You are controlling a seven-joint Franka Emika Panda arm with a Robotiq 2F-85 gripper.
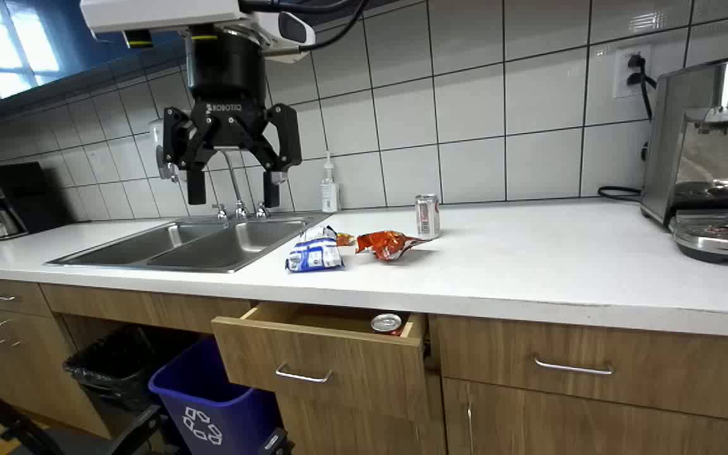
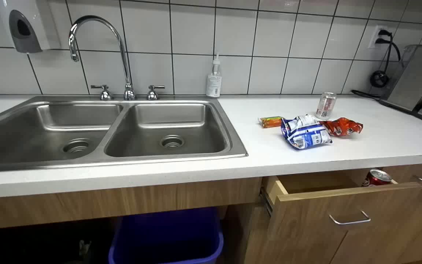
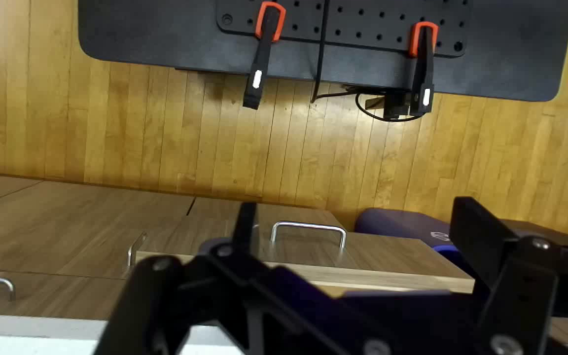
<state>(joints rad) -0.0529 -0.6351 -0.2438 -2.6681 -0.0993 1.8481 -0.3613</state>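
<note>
Before pale tiles (image 1: 470, 104), white countertop (image 1: 541, 265) and pincer (image 1: 234, 197)

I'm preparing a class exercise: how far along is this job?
Looks done: the drawer is open, with a red soda can inside. In hand: nothing; the gripper hangs open and empty. Possibly left: the silver can, blue-white snack bag, red snack bag and orange packet on the countertop.
</note>
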